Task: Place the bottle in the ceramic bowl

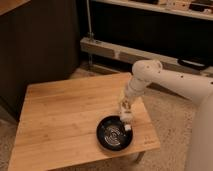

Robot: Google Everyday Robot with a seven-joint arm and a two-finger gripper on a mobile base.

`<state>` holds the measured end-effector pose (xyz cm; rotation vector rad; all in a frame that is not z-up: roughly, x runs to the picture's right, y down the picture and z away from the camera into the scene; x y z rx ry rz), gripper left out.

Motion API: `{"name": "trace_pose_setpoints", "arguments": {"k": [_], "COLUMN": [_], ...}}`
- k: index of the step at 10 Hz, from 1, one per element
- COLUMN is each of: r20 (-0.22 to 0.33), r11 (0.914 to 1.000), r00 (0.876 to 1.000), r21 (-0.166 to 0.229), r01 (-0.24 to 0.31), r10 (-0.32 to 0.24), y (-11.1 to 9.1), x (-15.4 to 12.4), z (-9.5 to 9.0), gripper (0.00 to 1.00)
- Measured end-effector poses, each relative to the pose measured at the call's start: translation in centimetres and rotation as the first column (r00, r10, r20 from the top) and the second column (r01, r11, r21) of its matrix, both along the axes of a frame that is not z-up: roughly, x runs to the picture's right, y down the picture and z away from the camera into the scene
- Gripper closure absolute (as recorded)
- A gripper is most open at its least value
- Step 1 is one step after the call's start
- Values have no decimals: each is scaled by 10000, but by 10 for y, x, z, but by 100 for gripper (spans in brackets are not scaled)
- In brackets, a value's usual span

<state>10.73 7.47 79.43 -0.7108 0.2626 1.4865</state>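
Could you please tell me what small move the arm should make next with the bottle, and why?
Probably a short shift toward the bowl's centre, then release. The gripper holds the bottle at the upper right rim of the ceramic bowl, so the bottle seems to hang over the edge rather than the middle; dropped here, it might tip out onto the wooden table.

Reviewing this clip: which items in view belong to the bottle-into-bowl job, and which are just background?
Job:
- bottle, at the gripper over the bowl's upper right rim
- bowl, black, near the table's front right corner
- table, wooden, bearing the bowl

Background:
- metal rail behind the table
- shelf at top right
- speckled floor
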Motion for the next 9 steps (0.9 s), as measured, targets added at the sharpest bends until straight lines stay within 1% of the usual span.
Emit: {"name": "trace_pose_setpoints", "arguments": {"k": [2,3,4,5,6,7,8,9], "r20": [583,877,1300,1621,1789,1933,2083,2096], "r11": [9979,9954,9906,9884,9874,9885,9913,9929], "r00": [9962,9916,9820,9750,9712,9697,9695,9708], "r21": [99,118,192,342,460,547,541,484], "r01": [646,948,1356,1481,1515,1413,1202,1089], "r10": [-651,-954,-1369,-1517,-1573,-1493,-1289,-1167], "y": [25,35,48,56,61,61,58,58], "x": [-24,-31,-41,-44,-42,-40,-41,-38], "z": [-17,-22,-24,-23,-20,-17,-14,-13], "gripper": [98,93,82,71,64,53,42,36]}}
